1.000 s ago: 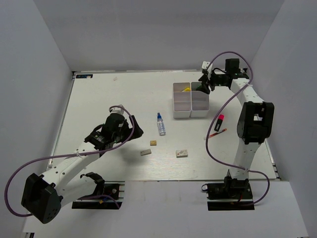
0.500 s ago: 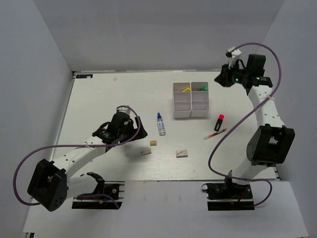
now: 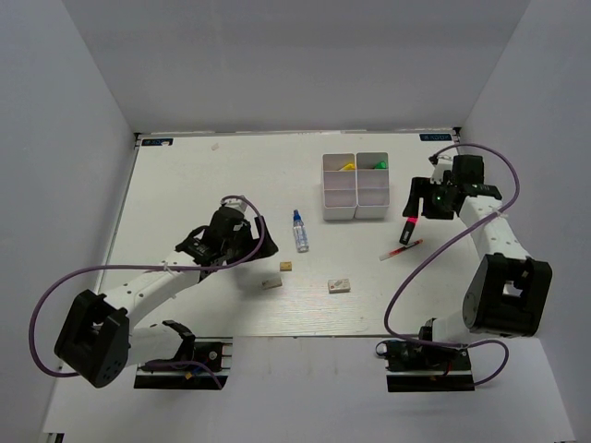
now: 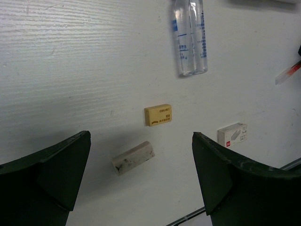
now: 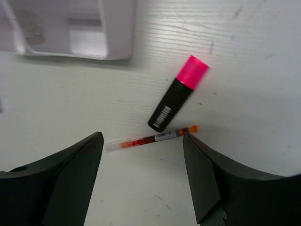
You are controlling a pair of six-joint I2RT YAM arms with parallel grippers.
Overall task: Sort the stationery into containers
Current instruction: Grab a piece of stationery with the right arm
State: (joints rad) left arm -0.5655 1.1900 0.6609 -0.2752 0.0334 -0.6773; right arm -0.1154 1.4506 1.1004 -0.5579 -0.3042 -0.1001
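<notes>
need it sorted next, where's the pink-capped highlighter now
Top view, right side: the highlighter lies just right of the white tray, with the thin red pen on its near side.

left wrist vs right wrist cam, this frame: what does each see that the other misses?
Left wrist only: a clear plastic bottle with blue print, a tan rectangular eraser, a grey block eraser and a white eraser with a red label, all lying apart, ahead of the open left gripper.
Right wrist only: the pink cap of a black highlighter, beyond the open right gripper.
Both: the white wood-grain table. Likely also the thin red pen, though only its end shows at the left wrist view's right edge.
</notes>
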